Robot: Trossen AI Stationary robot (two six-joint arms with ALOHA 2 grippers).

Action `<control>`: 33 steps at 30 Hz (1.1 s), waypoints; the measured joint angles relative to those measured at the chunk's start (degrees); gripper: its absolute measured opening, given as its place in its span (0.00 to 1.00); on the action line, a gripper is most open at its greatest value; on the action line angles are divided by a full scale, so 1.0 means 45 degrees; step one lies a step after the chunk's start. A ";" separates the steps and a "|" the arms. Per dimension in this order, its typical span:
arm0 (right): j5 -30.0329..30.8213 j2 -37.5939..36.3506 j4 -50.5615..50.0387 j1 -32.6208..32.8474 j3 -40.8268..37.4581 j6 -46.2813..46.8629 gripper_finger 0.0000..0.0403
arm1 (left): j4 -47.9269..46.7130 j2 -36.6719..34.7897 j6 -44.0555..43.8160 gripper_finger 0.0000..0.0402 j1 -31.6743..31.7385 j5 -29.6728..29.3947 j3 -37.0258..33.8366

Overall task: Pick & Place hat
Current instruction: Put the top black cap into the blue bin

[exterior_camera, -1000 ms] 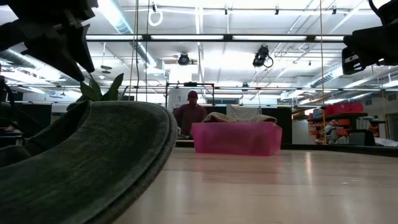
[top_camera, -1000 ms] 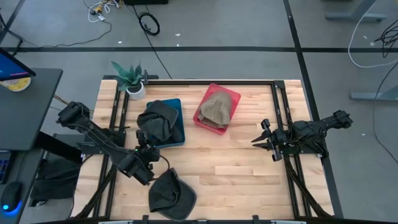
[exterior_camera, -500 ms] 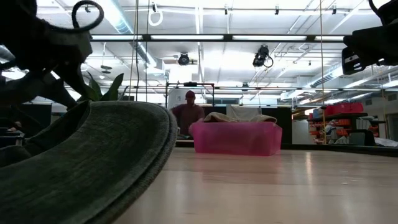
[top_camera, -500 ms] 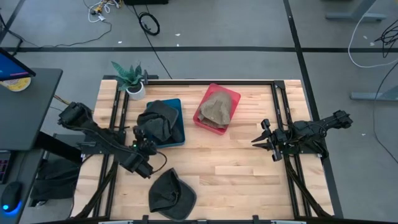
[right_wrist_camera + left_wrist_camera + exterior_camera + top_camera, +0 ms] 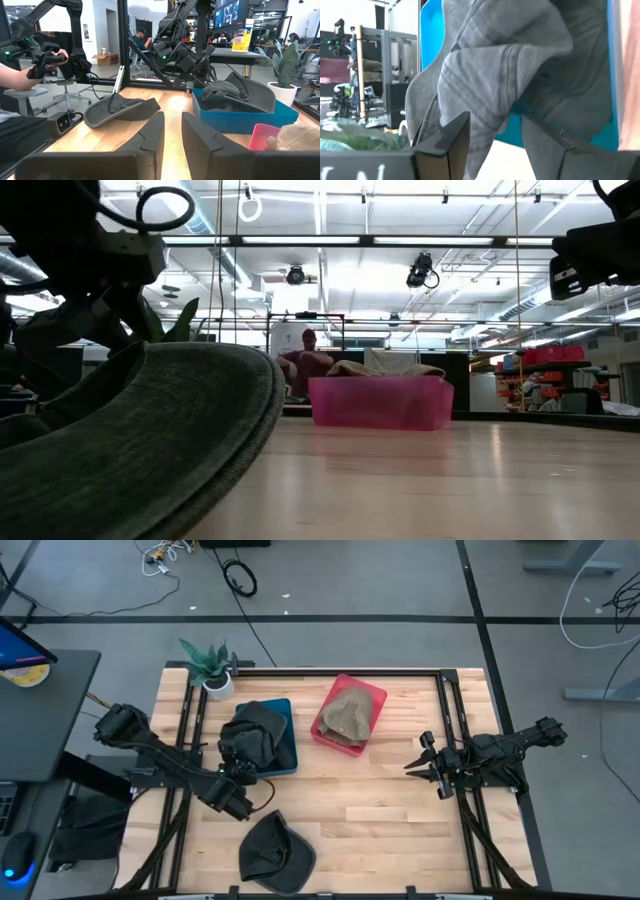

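Two dark gray caps: one (image 5: 276, 851) lies flat at front edge of table (image 5: 380, 810), other (image 5: 255, 734) sits in blue bin (image 5: 290, 745). Left gripper (image 5: 240, 776) is just beside blue bin, fingers apart, w/ nothing held. Tan hat (image 5: 349, 714) in pink bin (image 5: 372, 692). Right gripper (image 5: 422, 766) waits at right side, fingers narrowly apart.

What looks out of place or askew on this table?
One dark grey fabric hat lies loose on the wooden table near its front edge, outside any bin. Another dark grey hat spills over the blue plastic bin rim. The tan hat sits in the pink bin.
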 joint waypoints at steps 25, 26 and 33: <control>-0.0004 0.0000 0.0000 0.0002 0.0000 -0.0001 0.18 | 0.1995 0.0000 0.1133 0.04 0.1751 0.0198 0.0000; 0.0001 0.0000 0.0000 0.0002 0.0000 0.0002 0.18 | 0.1998 0.0000 0.0991 0.04 0.1781 0.0087 0.0000; 0.0001 0.0000 0.0000 0.0000 0.0000 0.0004 0.18 | 0.2001 0.0000 -0.0412 0.02 0.2370 -0.0510 0.0388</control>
